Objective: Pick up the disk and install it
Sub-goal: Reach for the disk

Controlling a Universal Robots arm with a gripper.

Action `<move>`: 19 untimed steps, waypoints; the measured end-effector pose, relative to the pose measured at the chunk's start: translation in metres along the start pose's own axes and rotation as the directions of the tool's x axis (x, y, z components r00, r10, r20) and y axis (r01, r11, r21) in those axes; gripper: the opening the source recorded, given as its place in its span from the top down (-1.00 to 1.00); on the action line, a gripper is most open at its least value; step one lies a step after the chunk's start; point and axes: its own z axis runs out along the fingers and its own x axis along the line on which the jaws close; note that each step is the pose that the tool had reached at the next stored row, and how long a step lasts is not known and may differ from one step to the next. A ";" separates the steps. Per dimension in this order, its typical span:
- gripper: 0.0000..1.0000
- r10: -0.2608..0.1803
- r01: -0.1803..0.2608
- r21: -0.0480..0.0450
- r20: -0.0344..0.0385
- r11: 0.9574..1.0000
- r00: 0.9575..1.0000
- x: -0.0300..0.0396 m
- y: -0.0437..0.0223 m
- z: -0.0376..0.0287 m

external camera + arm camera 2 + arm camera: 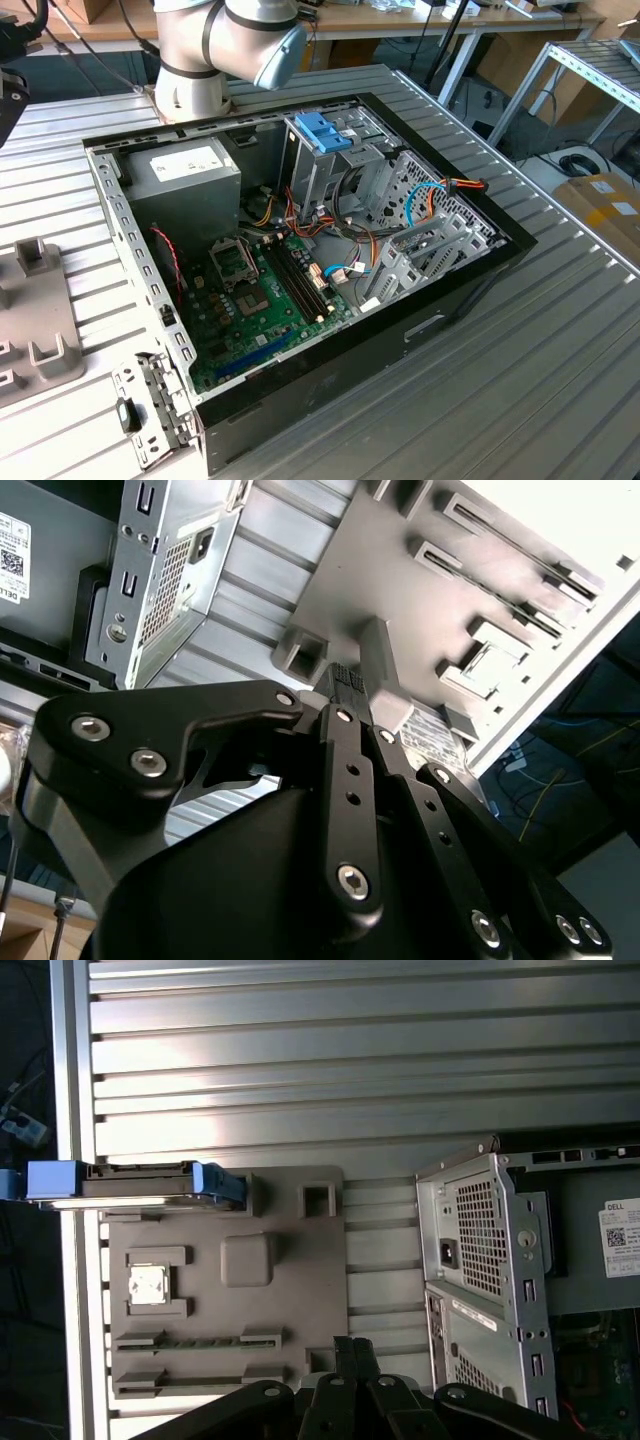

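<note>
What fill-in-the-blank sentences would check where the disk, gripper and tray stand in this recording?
1. The disk sits in a plastic frame coloured ____.
2. The disk stands at the edge of the grey tray, outside the open ____.
3. The gripper, fingers shut, holds ____.
4. The tray rests on a ribbed metal ____.
Missing words: blue; computer; nothing; table.
</note>
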 end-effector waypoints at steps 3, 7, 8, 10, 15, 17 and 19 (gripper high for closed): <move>0.80 0.000 0.000 0.000 0.000 1.000 1.000 0.0009 -0.0001 0.0000; 0.80 0.000 0.000 0.000 0.000 1.000 1.000 0.0018 -0.0001 0.0000; 0.80 0.000 0.000 0.000 0.000 1.000 1.000 0.0022 -0.0002 -0.0001; 0.80 0.000 0.000 0.000 0.000 1.000 1.000 0.0027 -0.0002 0.0000; 0.80 0.000 0.000 0.000 0.000 1.000 1.000 0.0042 -0.0003 -0.0001; 0.80 0.000 0.000 0.000 0.000 1.000 1.000 0.0046 -0.0004 -0.0001; 0.80 0.000 0.000 0.000 0.000 1.000 1.000 0.0051 -0.0004 -0.0001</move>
